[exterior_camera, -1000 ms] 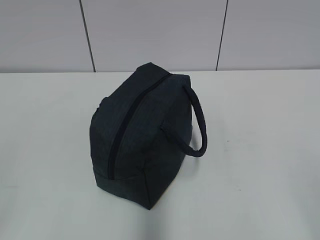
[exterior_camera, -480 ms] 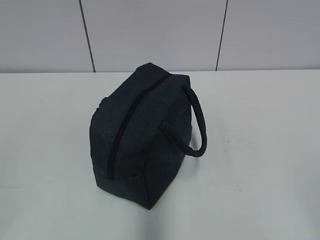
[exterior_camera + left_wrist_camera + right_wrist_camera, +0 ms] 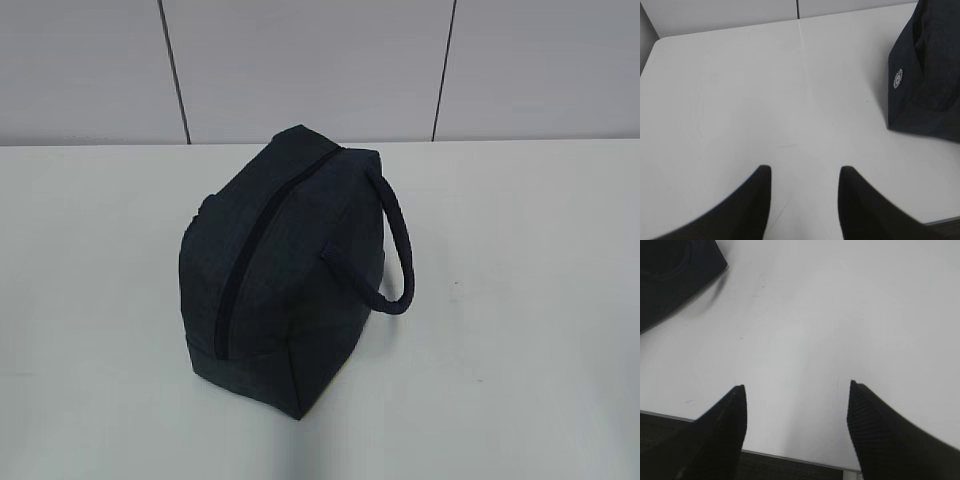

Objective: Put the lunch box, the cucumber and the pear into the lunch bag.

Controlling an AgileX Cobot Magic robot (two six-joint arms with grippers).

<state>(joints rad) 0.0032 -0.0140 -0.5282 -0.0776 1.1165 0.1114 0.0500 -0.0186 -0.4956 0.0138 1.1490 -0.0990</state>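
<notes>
Lunch bag (image 3: 285, 270) on the table, centre of scene.
Dark navy, boxy, upright; zipper closed along its top from near-left to far-right; 1 looped strap handle hangs on its right side.

- The place looks like a plain lab or test room.
- A wide, smooth white table (image 3: 520, 300) fills the view.
- Behind it stands a pale grey panelled wall (image 3: 300, 70) with dark vertical seams.

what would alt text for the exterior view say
A dark navy lunch bag stands zipped shut near the middle of a white table, its looped strap hanging on the right side. A pale panelled wall runs behind; no gripper is in view.
</notes>
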